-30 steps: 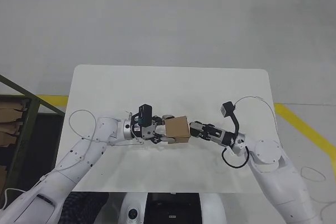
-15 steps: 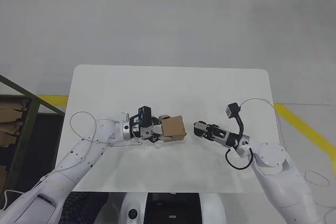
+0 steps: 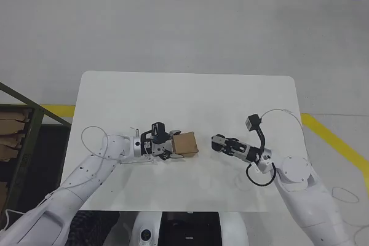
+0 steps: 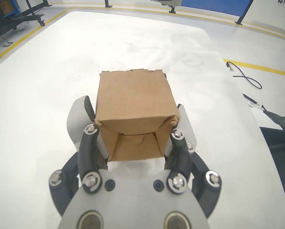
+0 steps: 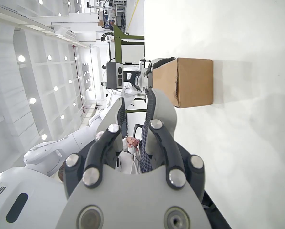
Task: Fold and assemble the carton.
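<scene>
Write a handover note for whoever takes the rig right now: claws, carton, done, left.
Left claw: opening around the carton, one finger on each side, near the middle of the table.
Right claw: slightly open, empty, facing the carton but apart from it.
Carton: squared up into a box, apparently resting on the table. The faces toward the right claw look closed.
Done: body formed.
Left: the end toward the left claw is open, with flaps only partly folded in. Fold and tuck them.
</scene>
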`<control>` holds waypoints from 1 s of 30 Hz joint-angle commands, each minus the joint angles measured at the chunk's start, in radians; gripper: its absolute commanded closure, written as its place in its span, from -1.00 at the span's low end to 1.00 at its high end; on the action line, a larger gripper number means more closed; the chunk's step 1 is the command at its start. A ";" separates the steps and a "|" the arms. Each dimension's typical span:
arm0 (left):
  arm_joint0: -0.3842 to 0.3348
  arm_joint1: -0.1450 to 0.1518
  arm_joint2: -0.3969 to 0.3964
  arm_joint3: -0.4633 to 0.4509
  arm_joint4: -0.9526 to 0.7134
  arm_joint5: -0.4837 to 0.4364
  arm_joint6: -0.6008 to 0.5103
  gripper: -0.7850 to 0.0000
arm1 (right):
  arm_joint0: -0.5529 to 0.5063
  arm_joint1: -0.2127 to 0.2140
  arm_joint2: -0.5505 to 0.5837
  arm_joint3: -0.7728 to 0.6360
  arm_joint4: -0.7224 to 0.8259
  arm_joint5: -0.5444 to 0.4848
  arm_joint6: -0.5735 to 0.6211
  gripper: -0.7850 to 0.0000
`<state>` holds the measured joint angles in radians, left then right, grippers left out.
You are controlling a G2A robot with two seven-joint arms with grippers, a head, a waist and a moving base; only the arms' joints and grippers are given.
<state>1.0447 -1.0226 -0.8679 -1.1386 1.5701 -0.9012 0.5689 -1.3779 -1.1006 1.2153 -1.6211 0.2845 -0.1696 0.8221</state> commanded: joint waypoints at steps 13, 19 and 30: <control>0.030 0.025 -0.089 -0.010 -0.120 -0.101 0.085 -1.00 | 0.067 -0.007 -0.018 0.099 -0.005 -0.039 -0.015 0.52; 0.058 0.038 -0.151 -0.046 -0.194 -0.091 0.045 -1.00 | 0.122 -0.017 -0.059 0.193 0.008 -0.057 0.025 0.55; 0.069 0.020 -0.140 -0.079 -0.278 0.060 -0.203 -1.00 | 0.186 -0.054 -0.182 0.335 0.052 -0.091 0.024 0.62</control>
<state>1.1129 -1.0012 -1.0113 -1.2156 1.2916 -0.8429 0.3739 -1.1955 -1.1531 1.0404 -1.2942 0.3358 -0.2593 0.8443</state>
